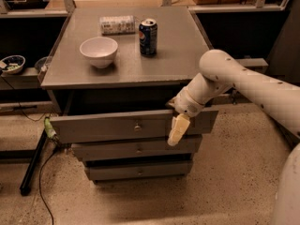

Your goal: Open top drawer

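Claw (176, 132), grip unclear, hangs at the front edge of the part-open top drawer (103, 128).

The top drawer (98, 128) is plain grey with a small metallic knob (137, 126), under a grey surface (180, 50). The pale yellow gripper (177, 131) hangs before the drawer's right front, on a cream-white arm (243, 81). The bowl (98, 50) is white, the can (148, 37) dark blue with red and white marks, and the floor (225, 182) speckled beige.
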Robot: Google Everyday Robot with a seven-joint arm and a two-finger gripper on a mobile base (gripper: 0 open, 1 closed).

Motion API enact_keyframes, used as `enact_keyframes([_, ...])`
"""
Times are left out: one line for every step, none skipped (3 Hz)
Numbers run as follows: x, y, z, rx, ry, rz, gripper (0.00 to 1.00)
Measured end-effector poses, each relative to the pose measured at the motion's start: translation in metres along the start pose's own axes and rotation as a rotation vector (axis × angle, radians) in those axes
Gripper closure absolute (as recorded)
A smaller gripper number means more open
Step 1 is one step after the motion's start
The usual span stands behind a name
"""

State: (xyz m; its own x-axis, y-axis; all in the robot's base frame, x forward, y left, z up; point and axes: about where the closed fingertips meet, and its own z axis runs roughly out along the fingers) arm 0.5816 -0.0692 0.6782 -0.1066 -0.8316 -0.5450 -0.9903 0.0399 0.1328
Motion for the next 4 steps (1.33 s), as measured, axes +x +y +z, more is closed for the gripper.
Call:
enact_keyframes([0.0,0.0,0.0,0.0,0.0,0.0,0.0])
enact_keyframes([-0.001,0.002,0.003,-0.018,0.0,-0.007,0.0])
enact_keyframes([-0.001,0.009,0.002,-0.042,-0.001,-0.027,0.0])
enact_keyframes([0.0,0.013,0.0,-0.052,-0.007,-0.036,0.0])
